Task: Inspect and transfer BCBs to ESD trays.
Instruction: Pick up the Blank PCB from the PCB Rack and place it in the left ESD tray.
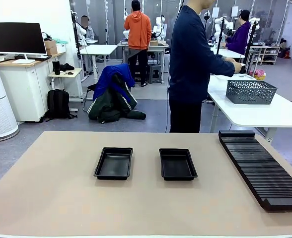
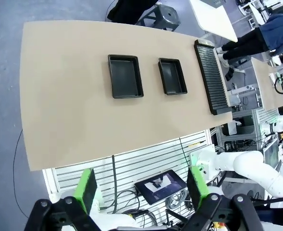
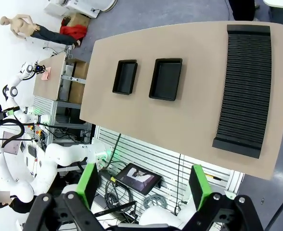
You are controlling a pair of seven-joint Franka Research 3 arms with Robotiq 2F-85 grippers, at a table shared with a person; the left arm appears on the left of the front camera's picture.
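Observation:
Two black ESD trays sit side by side mid-table, both with bare floors: the left tray [image 1: 114,163] [image 2: 125,76] [image 3: 125,76] and the right tray [image 1: 177,164] [image 2: 172,76] [image 3: 166,79]. The BCBs are out of view. My left gripper [image 2: 144,188] hangs high above the table's near edge, open, nothing between its green pads. My right gripper [image 3: 144,185] is likewise high up and open, holding nothing. A person [image 1: 191,64] in a dark blue top stands beyond the far edge, turned toward a white side table.
A long black ribbed slotted rack [image 1: 261,168] [image 2: 211,77] [image 3: 244,82] lies along the table's right side. A grey mesh basket [image 1: 250,91] stands on the white side table [image 1: 265,113] behind. The tan tabletop [image 1: 61,198] is bare around the trays.

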